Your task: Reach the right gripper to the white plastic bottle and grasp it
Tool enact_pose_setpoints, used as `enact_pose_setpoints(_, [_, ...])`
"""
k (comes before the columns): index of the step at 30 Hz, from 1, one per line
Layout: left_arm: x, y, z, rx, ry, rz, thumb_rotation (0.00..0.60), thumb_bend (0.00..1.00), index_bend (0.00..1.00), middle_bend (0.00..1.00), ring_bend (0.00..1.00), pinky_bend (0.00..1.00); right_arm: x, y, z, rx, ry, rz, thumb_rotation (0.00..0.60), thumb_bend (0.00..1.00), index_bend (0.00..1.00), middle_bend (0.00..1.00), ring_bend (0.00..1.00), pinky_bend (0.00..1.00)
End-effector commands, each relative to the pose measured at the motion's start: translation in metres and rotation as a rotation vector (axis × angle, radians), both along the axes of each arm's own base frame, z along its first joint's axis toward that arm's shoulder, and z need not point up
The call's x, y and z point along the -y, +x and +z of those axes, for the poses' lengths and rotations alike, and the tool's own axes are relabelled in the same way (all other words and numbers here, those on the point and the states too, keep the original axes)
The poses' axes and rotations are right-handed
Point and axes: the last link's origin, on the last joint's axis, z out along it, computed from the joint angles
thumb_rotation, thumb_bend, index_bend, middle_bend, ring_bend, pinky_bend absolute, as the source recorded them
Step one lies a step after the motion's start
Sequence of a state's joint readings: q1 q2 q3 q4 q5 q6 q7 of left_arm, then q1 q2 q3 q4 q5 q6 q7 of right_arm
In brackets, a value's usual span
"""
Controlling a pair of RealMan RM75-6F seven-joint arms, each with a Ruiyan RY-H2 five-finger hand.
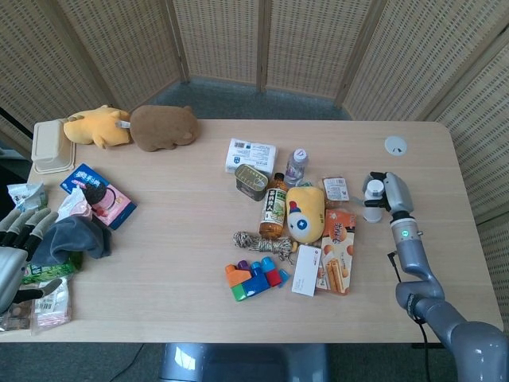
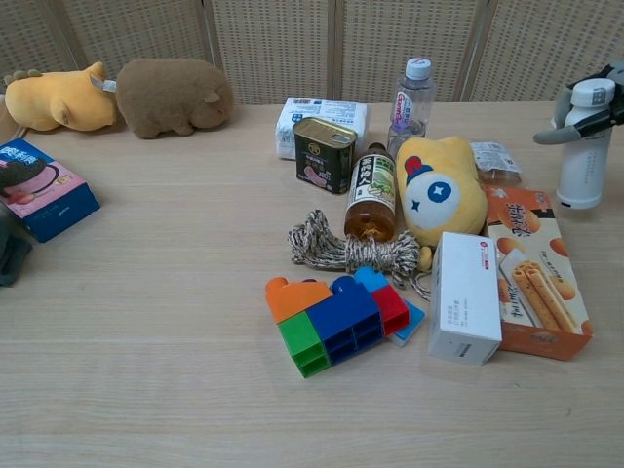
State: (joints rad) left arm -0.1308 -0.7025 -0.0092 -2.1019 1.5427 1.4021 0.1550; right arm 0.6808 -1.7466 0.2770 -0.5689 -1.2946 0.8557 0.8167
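Right hand (image 1: 390,191) mostly cut off at the chest view's right edge; only fingertips (image 2: 564,109) show there. From the head view it's wrapped around the white plastic bottle (image 2: 585,146), gripping near the cap (bottle upright, just above the table (image 1: 175,239) right of the orange snack box (image 2: 534,273)). Left hand (image 1: 16,251) at the left table edge, fingers spread, holding nothing. Beige lidded container (image 1: 52,146) is closed, contents hidden.

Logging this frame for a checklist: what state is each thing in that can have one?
white plastic bottle: upright, capped, gripped near the top
right robot hand: holds the white bottle
left robot hand: fingers apart, holding nothing
water bottle: upright, capped
tea bottle: lying down
tin can: standing, closed
lunch box: closed
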Motion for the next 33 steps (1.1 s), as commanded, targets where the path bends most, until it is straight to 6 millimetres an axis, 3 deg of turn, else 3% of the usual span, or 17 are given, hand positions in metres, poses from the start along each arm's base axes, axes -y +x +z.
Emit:
enact_pose_setpoints(1, [0.000,0.000,-0.001,0.004,-0.001,-0.002,0.600,0.00,0.00,0.00,0.00,0.00,-0.005,0.001,0.016,0.023,-0.043,0.027,0.600,0.15,0.72,1.00,0.81,0.47])
enact_pose_setpoints(10, [0.001,-0.001,-0.002,0.016,-0.003,-0.017,0.600,0.00,0.00,0.00,0.00,0.00,-0.020,0.026,0.064,0.120,-0.142,0.080,0.600,0.15,0.75,1.00,0.81,0.47])
enact_pose_setpoints(20, [0.008,-0.003,0.001,0.029,0.007,-0.026,0.600,0.00,0.00,0.00,0.00,0.00,-0.035,0.071,0.110,0.197,-0.209,0.133,0.600,0.15,0.78,1.00,0.81,0.47])
enact_pose_setpoints(26, [0.014,-0.006,0.007,0.030,0.021,-0.025,0.600,0.00,0.00,0.00,0.00,0.00,-0.042,0.089,0.123,0.219,-0.212,0.158,0.600,0.15,0.79,1.00,0.81,0.47])
enact_pose_setpoints(33, [0.016,-0.008,0.007,0.045,0.020,-0.030,0.600,0.00,0.00,0.00,0.00,0.00,-0.047,0.095,0.129,0.213,-0.207,0.167,0.600,0.15,0.82,1.00,0.81,0.47])
